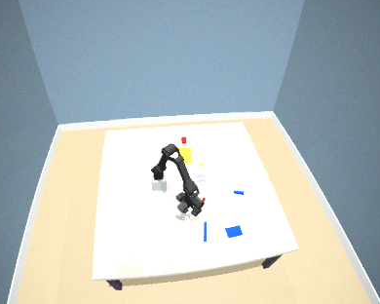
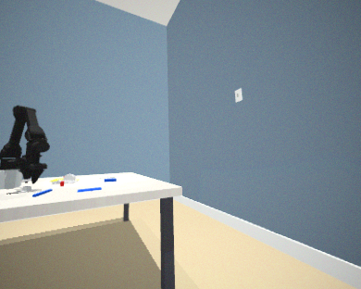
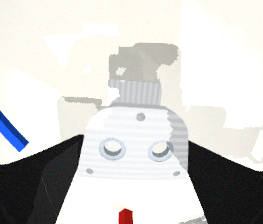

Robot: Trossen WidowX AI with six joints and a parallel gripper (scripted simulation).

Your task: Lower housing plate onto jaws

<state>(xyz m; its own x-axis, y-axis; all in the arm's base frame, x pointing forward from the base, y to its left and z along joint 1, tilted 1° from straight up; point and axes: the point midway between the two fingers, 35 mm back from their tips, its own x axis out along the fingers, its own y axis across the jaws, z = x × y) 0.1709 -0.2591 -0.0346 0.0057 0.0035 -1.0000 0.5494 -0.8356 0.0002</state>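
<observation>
The pale housing plate [image 3: 137, 129] shows in the wrist view between the fingers, with two ringed holes, small dark dots and a ribbed part at its far edge. My gripper [image 3: 134, 142] [image 1: 190, 212] [image 2: 33, 182] is shut on the plate, one black finger at each side edge, low over the white table. In the top view a small whitish shape [image 1: 184, 216] shows just below the fingers. The two jaws, their stubs and the pins cannot be told apart from the white surface and grey shadows, so contact with the plate is unclear.
A blue bar [image 1: 205, 231] [image 2: 43, 193] [image 3: 9, 127] and a blue plate [image 1: 234, 231] lie nearby. A small red block [image 1: 204, 200] [image 3: 125, 217] is close to the gripper. A grey box [image 1: 159, 185] [image 2: 6, 180] stands by the arm's base. A yellow square [image 1: 185, 155] lies farther back.
</observation>
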